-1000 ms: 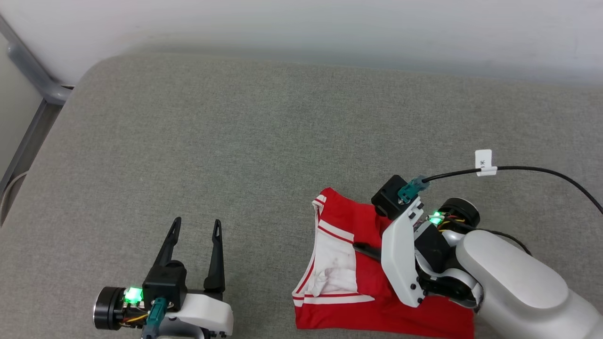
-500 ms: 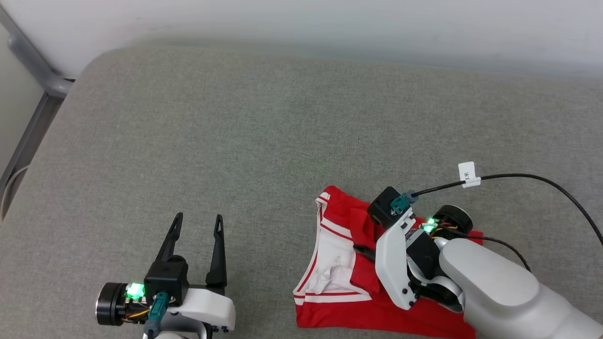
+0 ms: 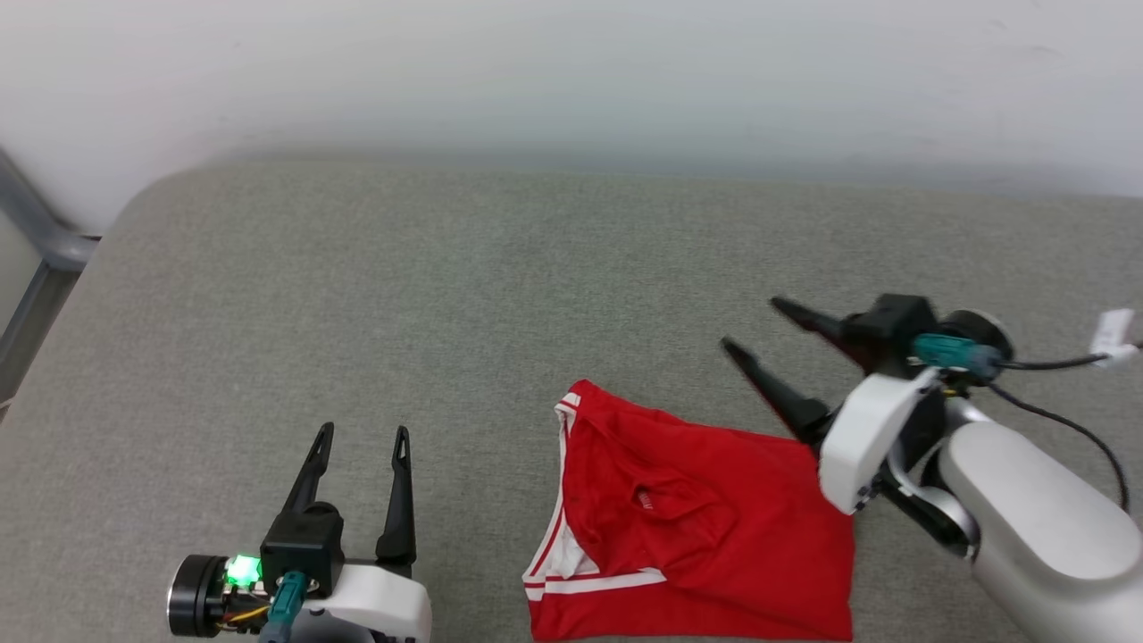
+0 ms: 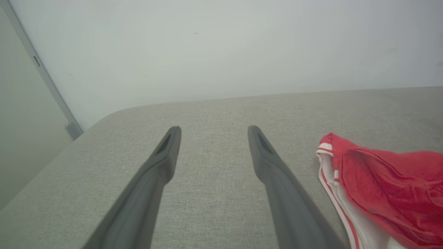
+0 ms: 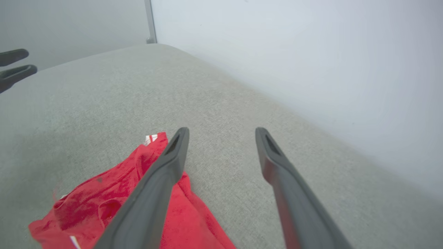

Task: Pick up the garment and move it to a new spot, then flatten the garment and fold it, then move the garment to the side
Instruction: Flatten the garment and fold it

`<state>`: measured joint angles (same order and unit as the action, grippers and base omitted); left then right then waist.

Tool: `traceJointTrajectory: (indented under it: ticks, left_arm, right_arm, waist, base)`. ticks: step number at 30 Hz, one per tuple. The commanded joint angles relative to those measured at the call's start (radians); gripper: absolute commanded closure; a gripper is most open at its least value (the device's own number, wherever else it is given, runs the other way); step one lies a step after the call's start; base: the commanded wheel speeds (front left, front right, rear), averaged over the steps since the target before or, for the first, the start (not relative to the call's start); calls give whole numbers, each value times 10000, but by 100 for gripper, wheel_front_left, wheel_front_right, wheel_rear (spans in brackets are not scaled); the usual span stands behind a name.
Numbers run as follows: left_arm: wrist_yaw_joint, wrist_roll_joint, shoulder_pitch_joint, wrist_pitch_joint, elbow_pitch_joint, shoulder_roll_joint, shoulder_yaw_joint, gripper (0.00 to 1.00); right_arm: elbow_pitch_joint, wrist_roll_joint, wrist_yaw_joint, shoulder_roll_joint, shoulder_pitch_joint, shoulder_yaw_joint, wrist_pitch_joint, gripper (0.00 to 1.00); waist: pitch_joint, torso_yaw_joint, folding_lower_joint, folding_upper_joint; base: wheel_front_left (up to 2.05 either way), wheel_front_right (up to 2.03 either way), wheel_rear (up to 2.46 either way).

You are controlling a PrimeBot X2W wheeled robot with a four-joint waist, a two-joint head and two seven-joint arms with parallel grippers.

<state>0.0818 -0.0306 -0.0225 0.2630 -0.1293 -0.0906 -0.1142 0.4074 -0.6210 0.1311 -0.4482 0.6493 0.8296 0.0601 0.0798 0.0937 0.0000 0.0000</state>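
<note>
- A grey woven-fabric worktop [image 3: 429, 295] spans the middle and lower frame of the head view, with a rounded corner at the upper left.
- A plain, pale wall [image 3: 571, 71] runs along the top of the frame, evenly lit.
- A grey metal frame [image 3: 46, 243] stands at the left edge, beside that corner.

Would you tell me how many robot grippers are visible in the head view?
2: the left gripper at lower left, open over the grey surface; the right gripper at right, open beside the garment.
</note>
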Motion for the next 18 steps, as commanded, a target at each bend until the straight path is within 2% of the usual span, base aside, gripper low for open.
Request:
traceJointTrajectory:
  ticks: [1, 4, 7, 12, 18]
  left_arm:
    - [-9, 29, 202, 21, 43, -62, 43, 0]
    - [-59, -8, 223, 21, 65, -132, 115, 0]
    - [-74, 11, 354, 21, 89, -144, 123, 0]
    - [-104, 1, 422, 21, 80, -192, 170, 0]
    - [-102, -16, 583, 21, 167, -240, 222, 0]
  right_arm:
    - [-49, 311, -10, 5, -318, -435, 333, 0]
    - [-122, 1239, -9, 198, -1021, -1942, 1226, 0]
    - [-364, 2271, -9, 473, -1801, -3404, 1667, 0]
    - [-1233, 3713, -9, 1167, -3195, -5603, 1957, 0]
    - [-2434, 4696, -9, 2185, -4860, -7425, 2031, 0]
  waist:
    - [-147, -183, 0, 0]
    - [-268, -385, 0, 0]
    - [-369, -560, 0, 0]
    - [-530, -773, 0, 0]
    - [-726, -863, 0, 0]
  base:
    - [0, 0, 0]
    - [0, 0, 0]
    - [0, 0, 0]
    - [0, 0, 0]
    - [0, 0, 0]
